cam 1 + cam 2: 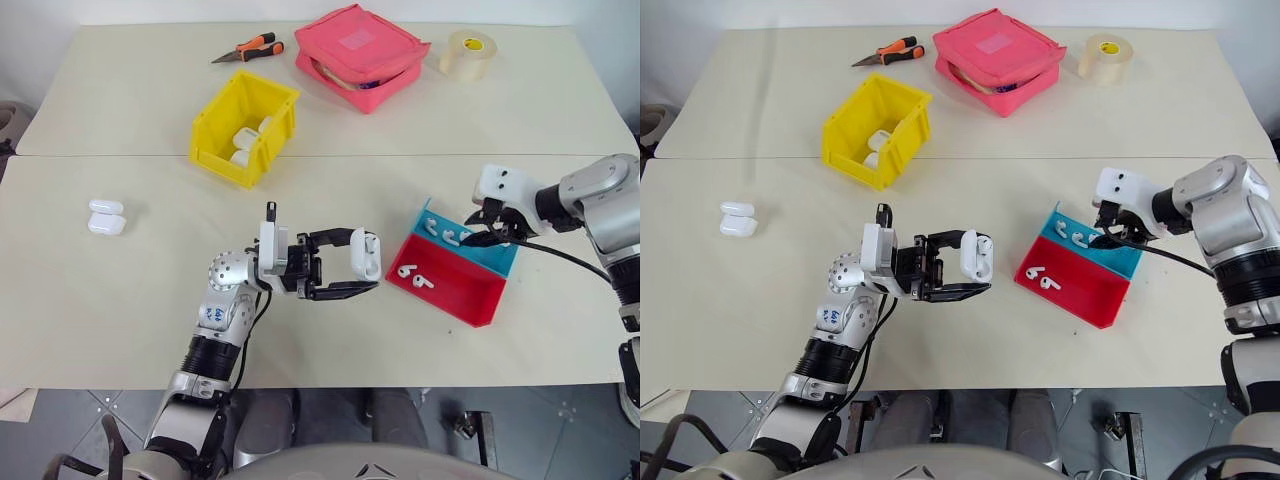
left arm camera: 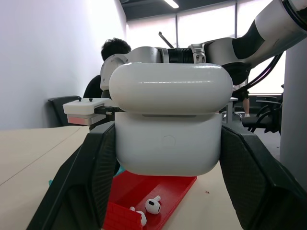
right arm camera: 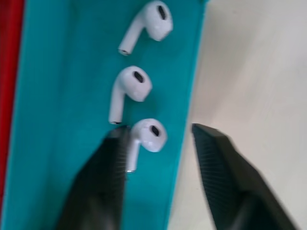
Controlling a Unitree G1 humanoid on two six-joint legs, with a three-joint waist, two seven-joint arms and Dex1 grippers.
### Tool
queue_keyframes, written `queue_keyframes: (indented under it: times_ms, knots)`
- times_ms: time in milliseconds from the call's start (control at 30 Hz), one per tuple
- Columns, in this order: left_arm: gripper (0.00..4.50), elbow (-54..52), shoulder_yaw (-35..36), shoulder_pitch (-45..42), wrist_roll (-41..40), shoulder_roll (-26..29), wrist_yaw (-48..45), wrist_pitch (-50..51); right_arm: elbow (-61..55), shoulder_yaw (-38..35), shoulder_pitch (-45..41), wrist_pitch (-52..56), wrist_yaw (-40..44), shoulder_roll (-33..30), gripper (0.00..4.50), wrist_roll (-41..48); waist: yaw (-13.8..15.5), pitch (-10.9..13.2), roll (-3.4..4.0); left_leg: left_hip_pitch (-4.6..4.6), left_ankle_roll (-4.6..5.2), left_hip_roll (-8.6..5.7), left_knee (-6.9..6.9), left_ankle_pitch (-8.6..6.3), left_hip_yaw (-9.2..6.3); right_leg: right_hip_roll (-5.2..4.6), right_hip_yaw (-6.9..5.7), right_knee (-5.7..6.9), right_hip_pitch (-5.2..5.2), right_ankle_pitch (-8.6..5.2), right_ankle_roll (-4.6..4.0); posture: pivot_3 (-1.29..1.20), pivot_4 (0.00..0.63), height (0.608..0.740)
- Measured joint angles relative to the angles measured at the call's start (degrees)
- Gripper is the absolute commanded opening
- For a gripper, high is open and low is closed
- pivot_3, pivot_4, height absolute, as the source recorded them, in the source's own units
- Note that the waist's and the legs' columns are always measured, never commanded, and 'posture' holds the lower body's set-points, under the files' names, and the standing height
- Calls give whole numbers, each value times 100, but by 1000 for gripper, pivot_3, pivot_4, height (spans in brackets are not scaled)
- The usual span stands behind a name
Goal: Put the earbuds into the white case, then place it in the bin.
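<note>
Earbuds (image 3: 141,86) lie in a row of three on the blue tray (image 1: 497,256) at centre right of the head view, and two more rest on the red tray (image 1: 455,288) touching it. The right gripper (image 3: 160,132) hangs over the blue tray's edge, its black fingers (image 3: 103,167) partly spread around the nearest earbud (image 3: 146,134); in the right wrist view one finger is against the stem, the other apart over bare table.

Just left of the red tray, near frame centre, the left gripper (image 1: 345,262) clamps a white case (image 1: 366,255) between its two fingers, lid hinged partly up as the left wrist view shows.

The yellow bin (image 1: 222,120) stands in the upper middle left with more cases (image 1: 246,140) inside. One case sits at far left. Along the top edge are pliers (image 1: 250,48), a pink pouch (image 1: 360,55) and a roll of tape (image 1: 467,53).
</note>
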Motion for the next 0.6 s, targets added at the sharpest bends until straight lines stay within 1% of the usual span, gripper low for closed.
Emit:
queue_keyframes:
  times_ms: [267,300,367,600]
  knots:
    - [2796,0,17,-6,0,4,12,-1,-1,-41,0,7,12,32,1194,-95,13,0,0,0,0,0,3,0,-1,0,0,1,1,0,0,0,150,740]
    - [2796,0,20,-6,0,4,14,-1,-3,-43,1,13,34,33,817,-97,14,0,0,0,0,0,3,0,-1,0,0,1,1,0,0,0,150,740]
    - [2796,0,22,-8,0,5,15,0,-33,-56,23,24,87,36,400,-101,14,0,0,0,0,0,3,0,-1,0,0,1,2,0,0,0,150,740]
    - [2796,-1,23,-10,0,18,15,2,-155,-136,114,99,53,39,400,-114,15,-1,-1,0,0,0,5,0,-1,0,0,1,2,0,0,0,150,740]
